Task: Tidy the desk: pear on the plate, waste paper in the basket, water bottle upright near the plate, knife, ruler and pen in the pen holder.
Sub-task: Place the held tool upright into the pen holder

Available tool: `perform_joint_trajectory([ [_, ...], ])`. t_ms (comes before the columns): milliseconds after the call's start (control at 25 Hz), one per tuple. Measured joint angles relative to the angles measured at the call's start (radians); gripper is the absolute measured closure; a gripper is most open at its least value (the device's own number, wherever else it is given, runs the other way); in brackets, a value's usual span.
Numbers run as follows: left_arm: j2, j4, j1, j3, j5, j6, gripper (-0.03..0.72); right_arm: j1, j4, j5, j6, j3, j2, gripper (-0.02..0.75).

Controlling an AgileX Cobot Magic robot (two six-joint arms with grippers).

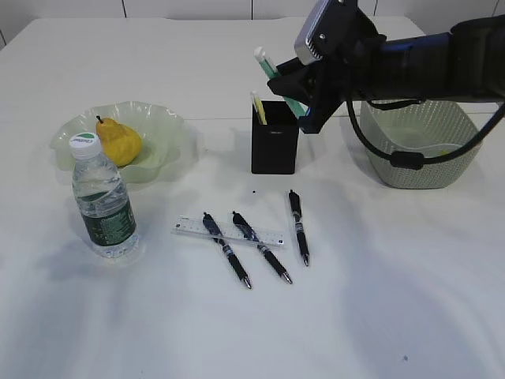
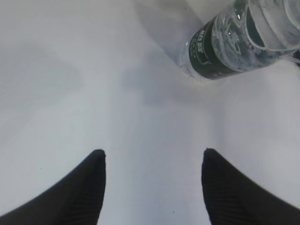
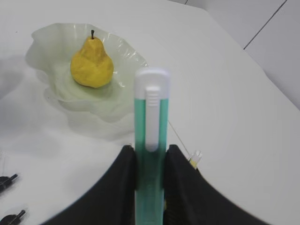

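My right gripper (image 1: 304,93) (image 3: 151,151) is shut on the knife (image 1: 278,77) (image 3: 151,117), a teal cutter with a white slider, held tilted just above the black pen holder (image 1: 274,150). Its lower end is hidden behind the fingers. The yellow pear (image 1: 118,142) (image 3: 92,63) lies on the pale green plate (image 1: 172,126) (image 3: 47,42). The water bottle (image 1: 102,207) (image 2: 234,42) stands upright in front of the plate. The clear ruler (image 1: 189,227) lies flat with two pens (image 1: 227,249) across it. One more pen lies beside it. My left gripper (image 2: 154,152) hangs open over bare desk, out of the exterior view.
A yellow-tipped item (image 1: 258,106) (image 3: 194,159) stands in the pen holder. The sage-green basket (image 1: 426,154) sits at the right behind my right arm, with a yellow scrap (image 1: 444,151) showing inside. The white desk (image 1: 355,300) stretches in front.
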Motion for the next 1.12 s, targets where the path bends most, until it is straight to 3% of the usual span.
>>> perform_joint_trajectory([
  [440,0.000,0.000,0.000,0.000,0.004,0.000,0.232,0.000,0.000,0.022,0.084,-0.208,0.168,0.591],
  [1120,0.000,0.000,0.000,0.000,-0.009,0.000,0.232,-0.046,0.000,0.055,0.175,-0.392,0.336,0.591],
])
